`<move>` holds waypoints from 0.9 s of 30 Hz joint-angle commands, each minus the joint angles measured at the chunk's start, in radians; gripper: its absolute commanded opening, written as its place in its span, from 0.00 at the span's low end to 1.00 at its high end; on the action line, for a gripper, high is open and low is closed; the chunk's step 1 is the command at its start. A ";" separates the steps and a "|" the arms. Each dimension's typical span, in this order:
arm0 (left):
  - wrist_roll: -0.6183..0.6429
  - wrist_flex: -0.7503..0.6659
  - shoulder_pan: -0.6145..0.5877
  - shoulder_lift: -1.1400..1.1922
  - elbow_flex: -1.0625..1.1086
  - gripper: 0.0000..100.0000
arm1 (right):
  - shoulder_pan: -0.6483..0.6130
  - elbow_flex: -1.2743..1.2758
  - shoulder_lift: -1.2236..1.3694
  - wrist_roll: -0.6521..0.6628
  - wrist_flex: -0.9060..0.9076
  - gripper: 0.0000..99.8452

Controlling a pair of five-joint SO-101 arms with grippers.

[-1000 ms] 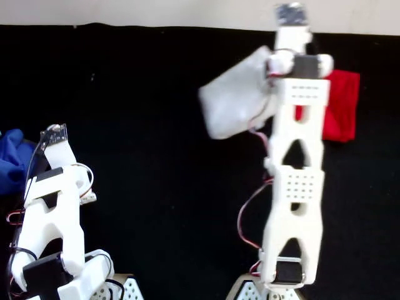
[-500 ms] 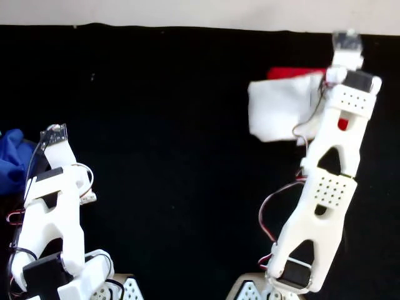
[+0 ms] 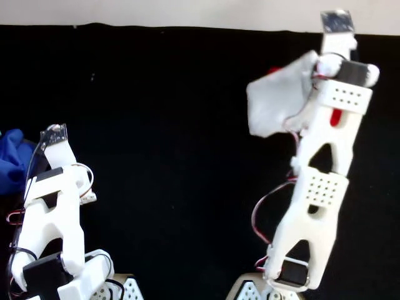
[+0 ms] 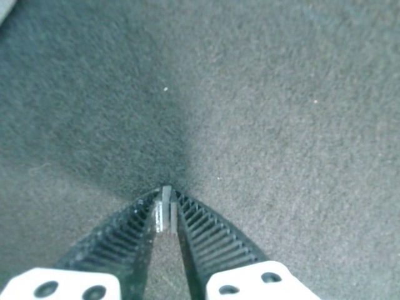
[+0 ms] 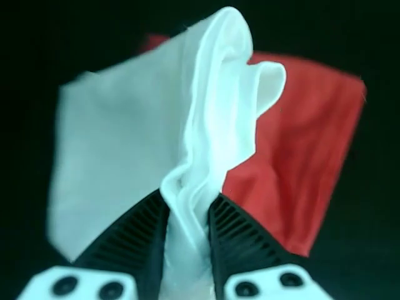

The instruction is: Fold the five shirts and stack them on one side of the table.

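Looks about 1 of 5 stacked: pinching the white shirt (image 5: pixel 119 144) in the right tool (image 5: pixel 189 203) just above the red shirt (image 5: pixel 300 169), left tool (image 4: pixel 165 200) pressed together, crumpled blue shirt (image 3: pixel 11 159) well apart, yet to fold.

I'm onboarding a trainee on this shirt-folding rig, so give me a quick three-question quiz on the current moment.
1. True or false: the left gripper holds a shirt.
2. What colour is the shirt in the right gripper? A red, B white, C blue.
3. Fill in: the shirt lying under the lifted one is ___.
Key: 1 false, it is shut on nothing. 2 B, the white shirt. 3 red, the red shirt.
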 commanded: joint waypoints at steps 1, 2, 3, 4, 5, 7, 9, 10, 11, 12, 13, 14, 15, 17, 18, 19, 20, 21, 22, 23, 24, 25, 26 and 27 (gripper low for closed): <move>-0.008 -0.035 0.010 0.002 0.001 0.01 | -0.093 -0.050 -0.120 0.008 0.008 0.01; -0.008 -0.035 0.010 0.002 0.001 0.01 | -0.107 -0.050 -0.136 0.008 0.008 0.01; -0.008 -0.035 0.010 0.002 0.001 0.01 | -0.114 -0.051 -0.154 0.006 0.008 0.01; -0.008 -0.035 0.010 0.002 0.001 0.01 | -0.117 -0.053 -0.171 0.006 0.007 0.01; -0.008 -0.035 0.010 0.002 0.001 0.01 | -0.117 -0.053 -0.189 0.006 0.005 0.01; -0.008 -0.035 0.010 0.002 0.001 0.01 | -0.116 -0.056 -0.228 0.006 0.002 0.01; -0.008 -0.035 0.010 0.002 0.001 0.01 | -0.102 -0.056 -0.263 0.009 0.002 0.01; -0.008 -0.035 0.010 0.002 0.001 0.01 | -0.091 -0.056 -0.275 0.009 -0.004 0.01; -0.008 -0.035 0.010 0.002 0.001 0.01 | -0.081 -0.051 -0.286 0.009 -0.019 0.01; -0.008 -0.035 0.010 0.002 0.001 0.01 | -0.058 -0.050 -0.292 0.009 -0.036 0.01; -0.008 -0.035 0.010 0.002 0.001 0.01 | -0.033 -0.050 -0.291 0.009 -0.054 0.01; -0.008 -0.035 0.010 0.002 0.001 0.01 | -0.012 -0.048 -0.283 0.011 -0.077 0.01; -0.008 -0.035 0.010 0.002 0.001 0.01 | 0.010 -0.045 -0.268 0.011 -0.093 0.01; -0.008 -0.035 0.010 0.002 0.001 0.01 | 0.051 -0.004 -0.225 0.012 -0.119 0.01; -0.008 -0.035 0.010 0.002 0.001 0.01 | 0.068 0.025 -0.199 0.012 -0.136 0.01; -0.008 -0.035 0.010 0.002 0.001 0.01 | 0.088 0.058 -0.168 0.012 -0.154 0.01; -0.008 -0.035 0.010 0.002 0.001 0.01 | 0.107 0.093 -0.134 0.012 -0.177 0.01; -0.008 -0.035 0.010 0.002 0.001 0.01 | 0.120 0.124 -0.102 0.012 -0.203 0.01; -0.008 -0.035 0.010 0.002 0.001 0.01 | 0.134 0.150 -0.065 0.012 -0.236 0.01; -0.008 -0.035 0.010 0.002 0.001 0.01 | 0.147 0.170 -0.031 0.012 -0.271 0.01; -0.008 -0.035 0.010 0.002 0.001 0.01 | 0.157 0.182 0.004 0.012 -0.308 0.01; -0.008 -0.035 0.010 0.002 0.001 0.01 | 0.168 0.191 0.036 0.012 -0.343 0.01; -0.008 -0.035 0.010 0.002 0.001 0.01 | 0.177 0.194 0.067 0.012 -0.375 0.01; -0.008 -0.035 0.010 0.002 0.001 0.01 | 0.185 0.194 0.090 0.014 -0.401 0.01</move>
